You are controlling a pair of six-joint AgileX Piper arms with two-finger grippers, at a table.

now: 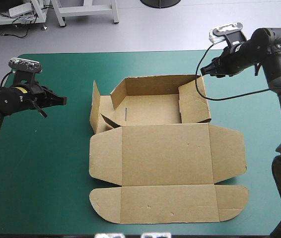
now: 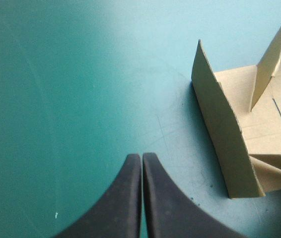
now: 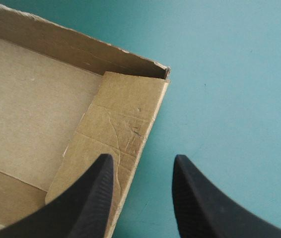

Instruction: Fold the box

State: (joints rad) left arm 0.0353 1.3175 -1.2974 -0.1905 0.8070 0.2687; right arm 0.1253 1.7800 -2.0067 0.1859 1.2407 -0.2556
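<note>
We are seemingly straddling the box (image 3: 125, 124) edge with our parted, empty right gripper (image 3: 143, 163); left gripper (image 2: 142, 158) closed, empty; skewed squeezing risks crumpling.

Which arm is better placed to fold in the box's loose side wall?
Left, probably. The left gripper, fingers shut, is beside the splayed left wall of the box; the right gripper hangs open over the opposite wall.

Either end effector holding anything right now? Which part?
Nothing held. Left end effector is shut, empty, beside the box; right end effector is open at the box's right wall.
</note>
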